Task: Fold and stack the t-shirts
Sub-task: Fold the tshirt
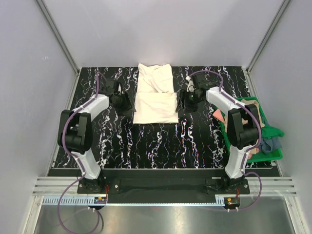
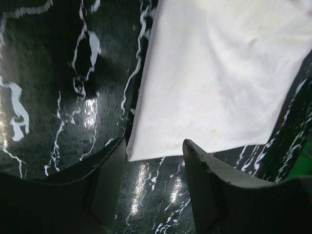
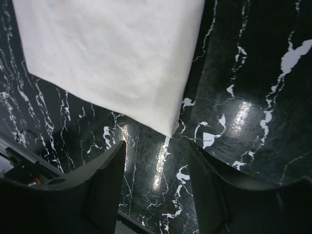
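Cream t-shirt (image 1: 155,97) lies long axis twelve-to-six; left gripper (image 1: 123,103) at its nine o'clock, right gripper (image 1: 187,101) at three (equally near); both spread, empty.

My work surface is a black table (image 1: 151,146) with white marble veining, and it looks glossy under the lights. A green plastic bin (image 1: 276,152) sits at its right edge. Pale wall panels (image 1: 161,29) enclose three sides, joined by aluminium posts (image 1: 57,35).
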